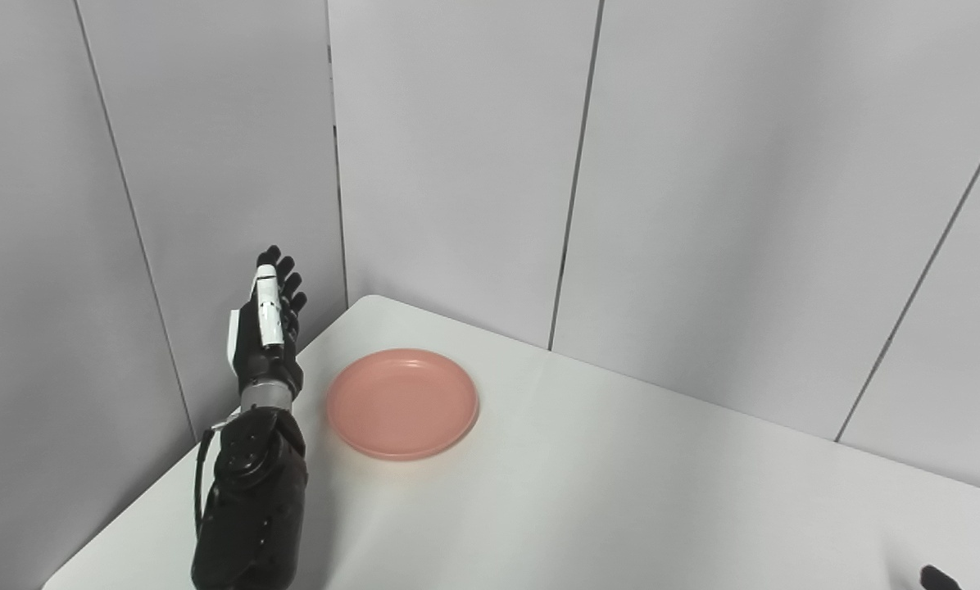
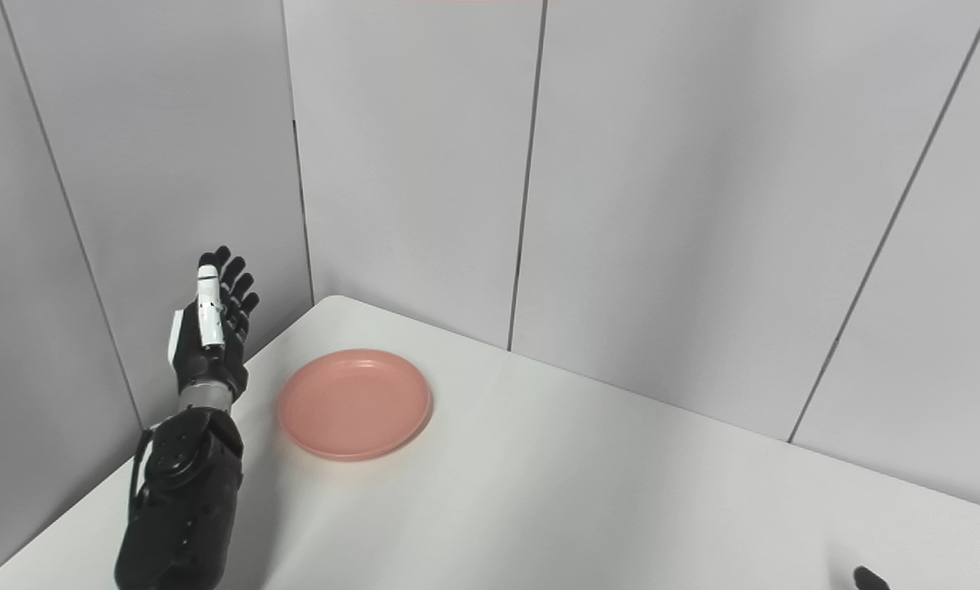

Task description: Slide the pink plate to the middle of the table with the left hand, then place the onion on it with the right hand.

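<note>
1. Grey wall panels (image 1: 457, 164) with thin dark seams closed off the back and left of the scene; we noted a white desk (image 1: 621, 492) running diagonally below them, its rounded far corner near the panel joint.
2. We found the pink plate (image 1: 402, 403) lying flat on the desk near that far left corner, well away from the desk's middle. It held nothing.
3. We recorded the left hand (image 1: 267, 328) raised above the desk's left edge, just beside the plate on its left and apart from it. It stood upright on a black forearm (image 1: 252, 508) that entered from the bottom edge.
4. We saw its fingers (image 1: 270, 287) pointing up, extended and lightly fanned, holding nothing; white segments showed against the black.
5. We could make out only a small dark tip of the right hand (image 1: 936, 578) at the lower right corner of both views. We could not tell whether its fingers were spread or closed.
6. We did not see the onion in either view.
7. We noted soft shadows on the desk beside the plate and the left forearm.
</note>
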